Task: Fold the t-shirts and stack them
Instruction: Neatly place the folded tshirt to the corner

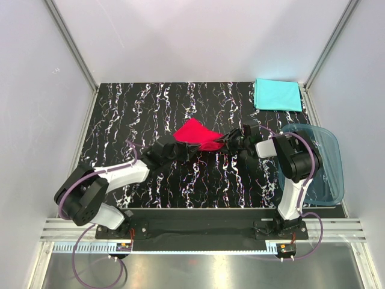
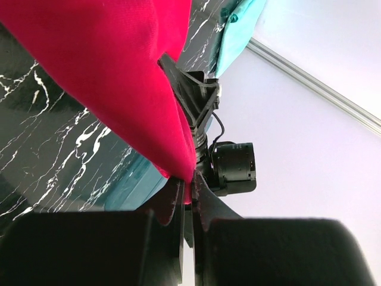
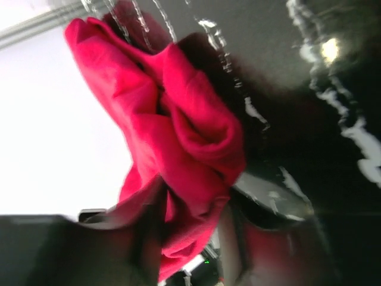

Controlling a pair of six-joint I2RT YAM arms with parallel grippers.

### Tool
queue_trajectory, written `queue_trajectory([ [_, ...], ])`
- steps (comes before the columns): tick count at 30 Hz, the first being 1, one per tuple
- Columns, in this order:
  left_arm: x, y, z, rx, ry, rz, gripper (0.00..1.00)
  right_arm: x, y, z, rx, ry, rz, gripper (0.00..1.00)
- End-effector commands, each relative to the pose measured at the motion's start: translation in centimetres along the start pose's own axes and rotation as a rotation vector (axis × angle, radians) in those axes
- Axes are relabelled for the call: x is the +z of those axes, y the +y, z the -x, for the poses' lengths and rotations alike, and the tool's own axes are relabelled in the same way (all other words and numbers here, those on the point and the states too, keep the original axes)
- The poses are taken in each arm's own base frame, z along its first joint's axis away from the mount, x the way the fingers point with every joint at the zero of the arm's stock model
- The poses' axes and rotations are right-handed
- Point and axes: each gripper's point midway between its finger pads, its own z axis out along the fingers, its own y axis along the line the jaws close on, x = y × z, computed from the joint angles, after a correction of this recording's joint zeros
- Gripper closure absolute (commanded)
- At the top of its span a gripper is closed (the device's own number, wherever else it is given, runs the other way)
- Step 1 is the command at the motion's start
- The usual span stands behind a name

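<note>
The red t-shirt (image 1: 195, 133) hangs bunched above the middle of the black marbled table, between both grippers. My left gripper (image 1: 173, 145) is shut on its left edge; in the left wrist view the cloth (image 2: 113, 77) is pinched between the closed fingers (image 2: 205, 199). My right gripper (image 1: 231, 142) is closing on its right edge; in the right wrist view the crumpled red cloth (image 3: 178, 143) fills the space between the jaws. The turquoise t-shirt (image 1: 277, 94) lies folded flat at the far right corner, and shows in the left wrist view (image 2: 238, 30).
A translucent blue plastic tub (image 1: 322, 165) stands at the table's right edge beside the right arm. White enclosure walls with metal rails (image 1: 72, 48) surround the table. The marbled tabletop (image 1: 132, 114) spreads to the left and front.
</note>
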Motion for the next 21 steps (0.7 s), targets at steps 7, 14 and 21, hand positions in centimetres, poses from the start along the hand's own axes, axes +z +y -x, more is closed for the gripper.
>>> queue_trajectory([
  [7,-3.0,-1.1,-3.4,0.195,0.172,-0.058,0.62,-0.8,0.7,2.5,-0.321,-0.049,-0.218,1.00],
  [14,-7.2,1.5,-2.6,0.638,0.166,0.059,0.51,-5.7,0.7,5.0,-0.667,-0.063,-0.494,1.00],
  [21,-10.4,3.0,-1.2,0.968,0.162,0.080,0.51,-10.7,2.3,10.4,-1.048,-0.094,-0.803,1.00],
])
